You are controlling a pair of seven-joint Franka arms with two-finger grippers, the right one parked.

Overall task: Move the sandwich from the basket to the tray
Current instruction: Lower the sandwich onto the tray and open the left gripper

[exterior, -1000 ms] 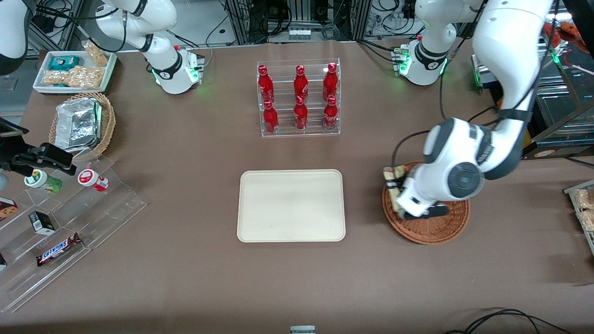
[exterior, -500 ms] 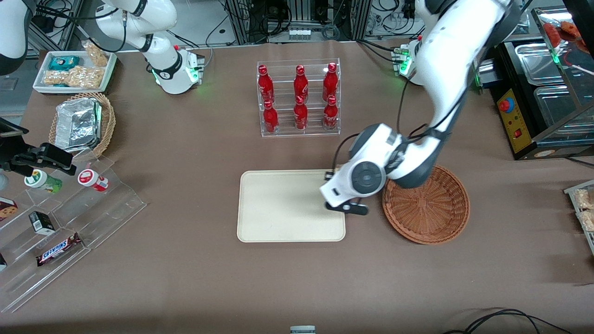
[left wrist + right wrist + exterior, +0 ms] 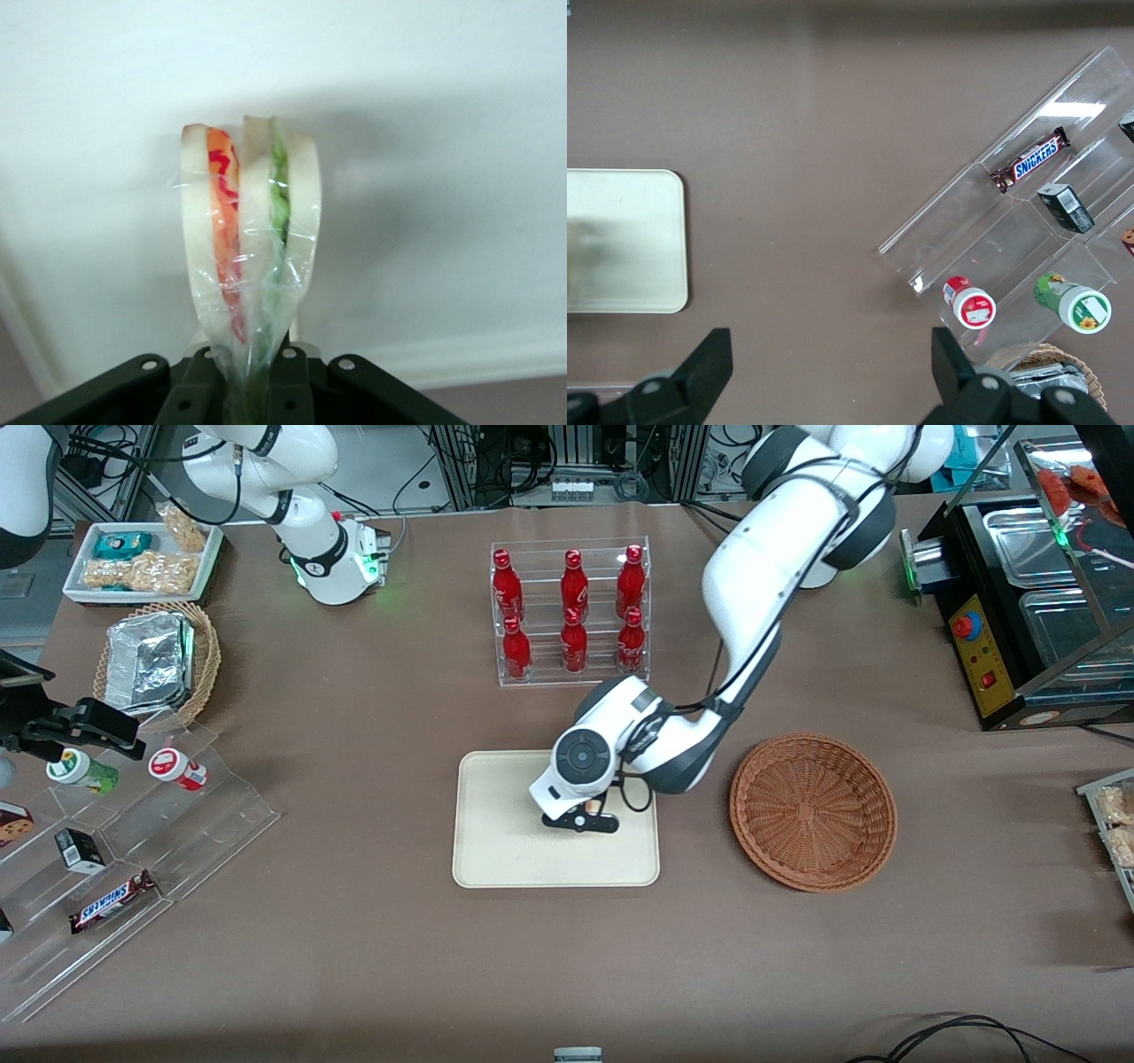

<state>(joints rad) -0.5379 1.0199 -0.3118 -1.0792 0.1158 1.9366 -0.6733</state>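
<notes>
- The brown table (image 3: 354, 921) carries the tray (image 3: 496, 850) mid-table and the basket (image 3: 813, 811) beside it, toward my end.
- My arm (image 3: 744, 620) reaches over the tray, wrist bent down.
- My gripper (image 3: 248, 376) pinches the sandwich (image 3: 251, 221) above the tray (only my wrist camera shows it).

We find the gripper (image 3: 580, 815) over the tray (image 3: 496, 850), fingers (image 3: 288, 390) clamped on the sandwich (image 3: 248, 239). Tray surface around it lies bare. Bottle rack (image 3: 571, 611) stands farther from the camera; basket (image 3: 813, 811) sits beside the tray, apart.
</notes>
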